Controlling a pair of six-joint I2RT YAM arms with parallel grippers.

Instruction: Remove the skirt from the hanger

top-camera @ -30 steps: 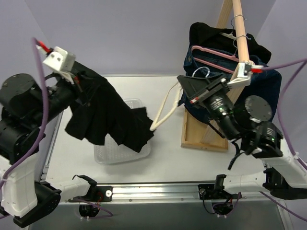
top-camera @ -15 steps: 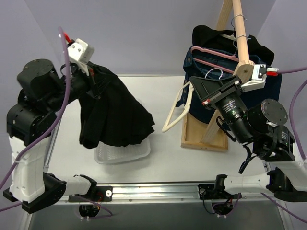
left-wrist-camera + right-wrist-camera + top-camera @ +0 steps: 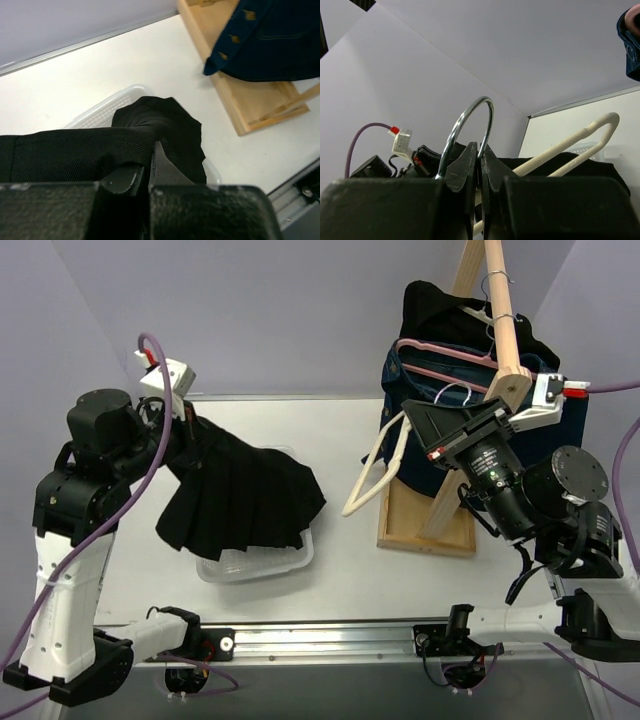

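Note:
The black pleated skirt (image 3: 245, 505) hangs free of the hanger and is in the air above a clear plastic tray (image 3: 285, 562). My left gripper (image 3: 186, 432) is shut on the skirt's waistband; in the left wrist view the jaws (image 3: 147, 170) pinch the black cloth (image 3: 75, 150). The cream hanger (image 3: 375, 465) is bare and hangs in the air to the right of the skirt. My right gripper (image 3: 425, 418) is shut on its metal hook (image 3: 470, 120), with the fingers (image 3: 481, 160) closed on the wire and the cream arm (image 3: 570, 145) beyond.
A wooden rack (image 3: 500, 330) with its base frame (image 3: 425, 530) stands at the right. It carries a blue denim garment (image 3: 560, 420), a black top (image 3: 440, 310) and a pink hanger (image 3: 440, 350). The denim (image 3: 270, 40) and wooden base (image 3: 240, 100) also show in the left wrist view.
My left arm swung the skirt down over the tray. My right gripper carried the bare hanger a little to the right, towards the rack.

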